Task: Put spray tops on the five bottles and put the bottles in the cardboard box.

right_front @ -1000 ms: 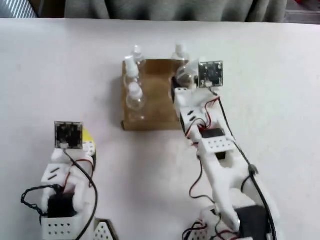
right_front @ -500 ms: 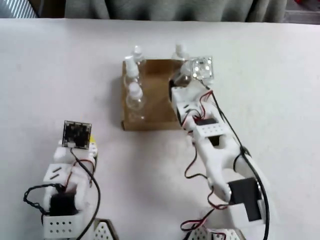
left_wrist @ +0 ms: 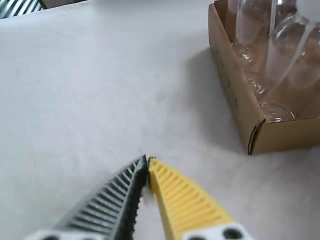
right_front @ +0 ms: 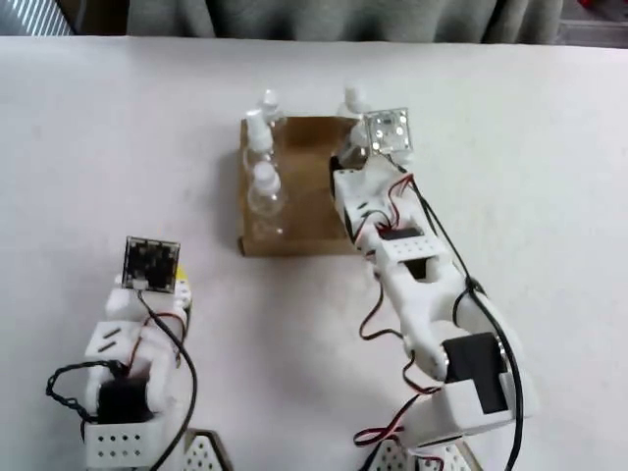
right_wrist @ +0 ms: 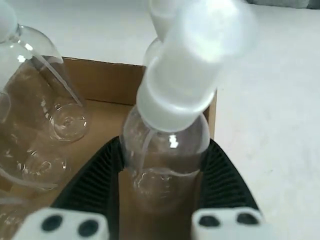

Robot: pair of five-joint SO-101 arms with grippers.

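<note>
We found the right gripper [right_wrist: 164, 152] pinching a clear bottle [right_wrist: 167, 135] around its body, one black finger on each side, with a white spray top [right_wrist: 192, 65] already seated on the neck. The bottle stood upright on the right side of the cardboard box [right_front: 294, 245], just inside the wall; we could not tell whether its base touched the box floor. Other bottles [right_front: 263, 191] with white tops stood in the box, several along its left side and one just behind the held bottle. The left gripper [left_wrist: 148, 162] sat low over the white table [right_front: 118, 147], well apart from the box ahead and to its right, with its grey and yellow fingers pressed together and nothing between them. A few faint marks on the box's side wall were too small for us to read.
</note>
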